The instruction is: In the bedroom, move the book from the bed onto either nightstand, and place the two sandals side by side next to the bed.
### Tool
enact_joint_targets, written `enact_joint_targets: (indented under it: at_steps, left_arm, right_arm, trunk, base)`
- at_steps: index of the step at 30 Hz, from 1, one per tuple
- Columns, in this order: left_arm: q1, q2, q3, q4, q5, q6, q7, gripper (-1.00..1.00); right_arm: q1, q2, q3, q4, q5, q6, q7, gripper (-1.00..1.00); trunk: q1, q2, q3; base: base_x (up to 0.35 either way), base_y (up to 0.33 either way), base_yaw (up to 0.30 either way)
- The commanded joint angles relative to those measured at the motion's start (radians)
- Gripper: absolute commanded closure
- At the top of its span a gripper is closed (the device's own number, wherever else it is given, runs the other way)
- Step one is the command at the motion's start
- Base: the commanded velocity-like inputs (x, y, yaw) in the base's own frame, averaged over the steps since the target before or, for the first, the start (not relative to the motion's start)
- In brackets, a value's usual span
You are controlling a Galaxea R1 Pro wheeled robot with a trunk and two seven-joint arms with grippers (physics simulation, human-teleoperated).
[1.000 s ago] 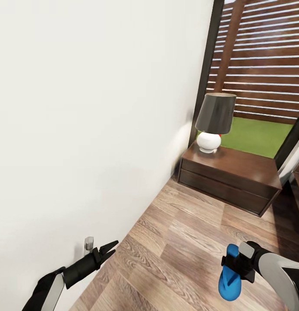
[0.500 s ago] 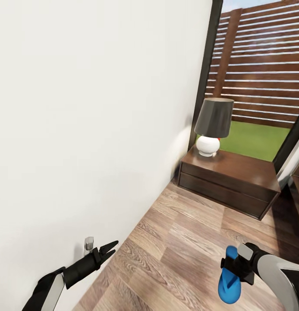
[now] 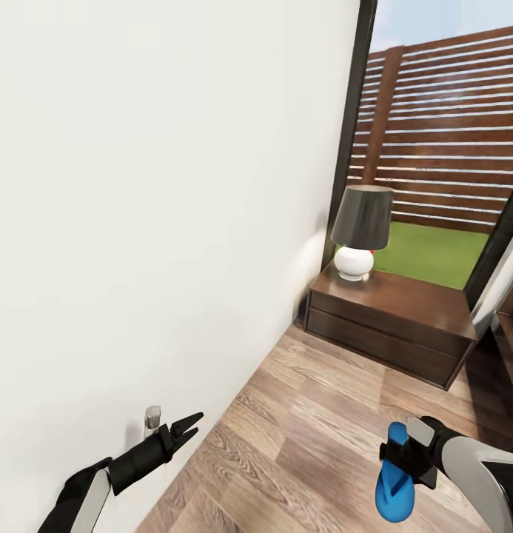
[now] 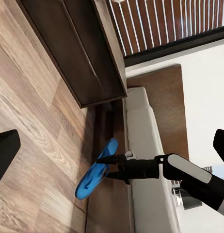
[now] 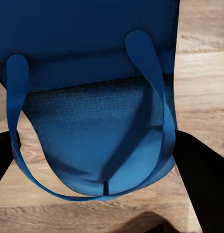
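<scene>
My right gripper (image 3: 401, 453) is shut on a bright blue sandal (image 3: 393, 488), which hangs toe-down above the wooden floor (image 3: 308, 414). In the right wrist view the sandal (image 5: 97, 136) sits between the black fingers (image 5: 204, 179). My left gripper (image 3: 189, 426) is open and holds nothing, close to the white wall. The left wrist view looks across at the held sandal (image 4: 95, 174), the bed's light-grey mattress (image 4: 141, 145) and the nightstand (image 4: 78, 53). The nightstand (image 3: 389, 318) stands ahead in the corner. The book is out of view.
A lamp (image 3: 363, 222) with a black shade and white base stands on the nightstand's left end. The white wall (image 3: 152, 222) runs along my left. Behind the nightstand, a glass opening shows a slatted fence (image 3: 441, 133) and grass.
The whole picture has slid, with the nightstand and lamp now lower and more sky showing, so the camera has moved. Both arms keep their pose, and the sandal stays held.
</scene>
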Motion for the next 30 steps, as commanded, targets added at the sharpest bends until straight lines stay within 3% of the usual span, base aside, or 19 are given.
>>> enact_joint_targets:
  at_steps: [1, 4, 9, 14, 18, 30]
  left_arm:
    - [0.000, 0.000, 0.000, 0.000, 0.004, 0.007, -0.001, -1.00]
    - [-0.001, 0.000, 0.000, 0.000, 0.004, 0.007, -0.001, -1.00]
    - [0.000, 0.000, 0.000, 0.000, 0.004, 0.006, -0.001, -1.00]
    - [0.000, 0.000, 0.000, 0.000, 0.004, 0.007, -0.001, -1.00]
    - [0.000, 0.000, 0.000, 0.000, 0.004, 0.007, -0.001, -1.00]
    - [0.000, 0.000, 0.000, 0.000, 0.004, 0.005, -0.001, -1.00]
  right_arm:
    - [0.000, 0.000, -0.002, 0.001, -0.007, 0.000, -0.007, 1.00]
    - [0.008, 0.000, -0.002, 0.001, -0.007, 0.000, -0.006, 1.00]
    - [0.020, -0.001, -0.002, 0.001, -0.007, -0.001, -0.007, 1.00]
    - [0.022, 0.000, -0.002, 0.001, -0.006, -0.002, -0.007, 1.00]
    - [0.022, 0.000, -0.002, 0.001, -0.006, -0.002, -0.007, 1.00]
    - [0.034, -0.002, -0.002, 0.001, -0.008, -0.001, -0.007, 1.00]
  trunk:
    - [-0.001, 0.000, 0.003]
    - [-0.002, 0.001, 0.015]
    - [-0.002, 0.001, 0.015]
    - [-0.004, 0.002, 0.034]
    - [-0.020, 0.030, 0.047]
    - [-0.020, 0.030, 0.047]
  base:
    - [0.000, 0.000, 0.000]
    - [0.000, 0.000, 0.000]
    - [0.000, 0.000, 0.000]
    - [0.000, 0.000, 0.000]
    - [0.000, 0.000, 0.000]
    - [0.000, 0.000, 0.000]
